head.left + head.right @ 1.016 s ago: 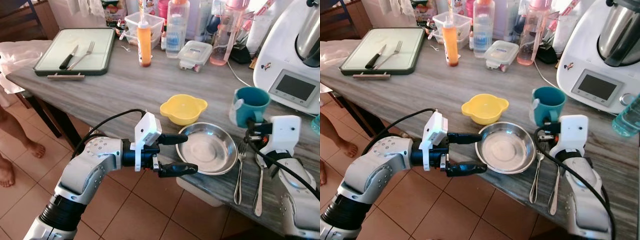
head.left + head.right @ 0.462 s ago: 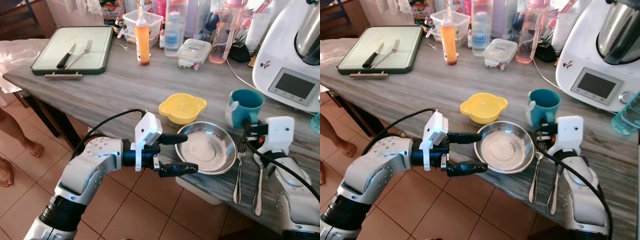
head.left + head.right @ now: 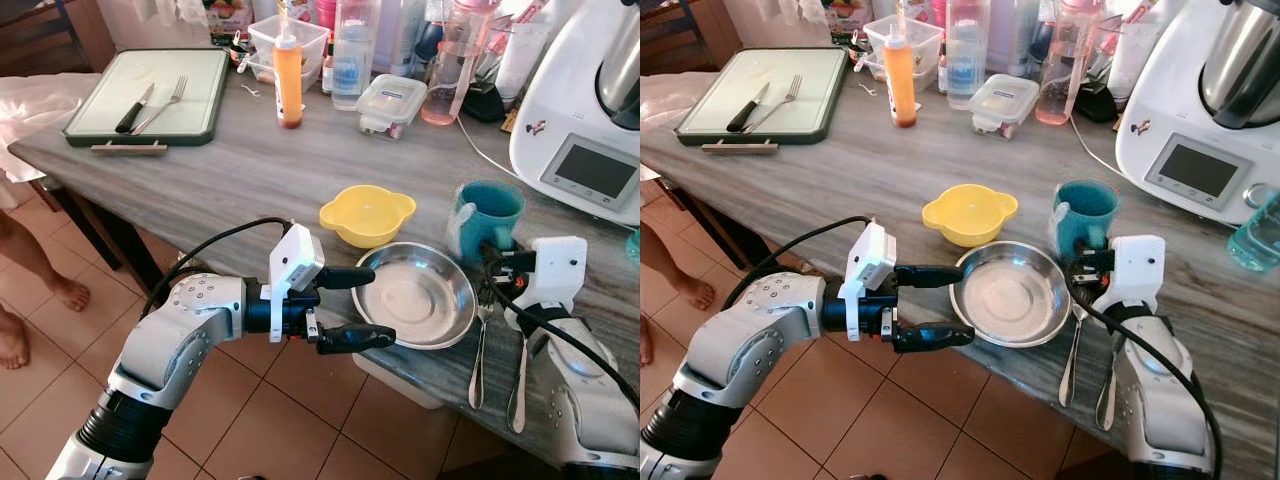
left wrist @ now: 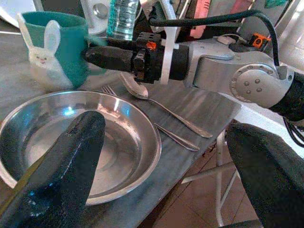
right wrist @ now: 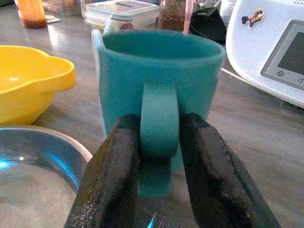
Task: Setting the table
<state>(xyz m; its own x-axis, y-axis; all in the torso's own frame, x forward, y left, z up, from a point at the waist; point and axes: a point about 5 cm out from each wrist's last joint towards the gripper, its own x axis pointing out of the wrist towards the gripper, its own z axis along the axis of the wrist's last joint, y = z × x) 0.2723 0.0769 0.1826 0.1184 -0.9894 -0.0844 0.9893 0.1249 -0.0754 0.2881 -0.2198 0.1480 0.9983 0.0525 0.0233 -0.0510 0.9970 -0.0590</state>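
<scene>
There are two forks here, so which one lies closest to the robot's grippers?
The fork beside the steel plate, by the spoon: fork. The other fork lies far off on the green-rimmed cutting board, next to a knife.

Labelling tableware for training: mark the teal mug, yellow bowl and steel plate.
teal mug (image 5: 159,71), right wrist view, on its front wall.
yellow bowl (image 3: 366,215), left eye view, inside hollow.
steel plate (image 3: 1011,296), right eye view, centre of basin.
</scene>
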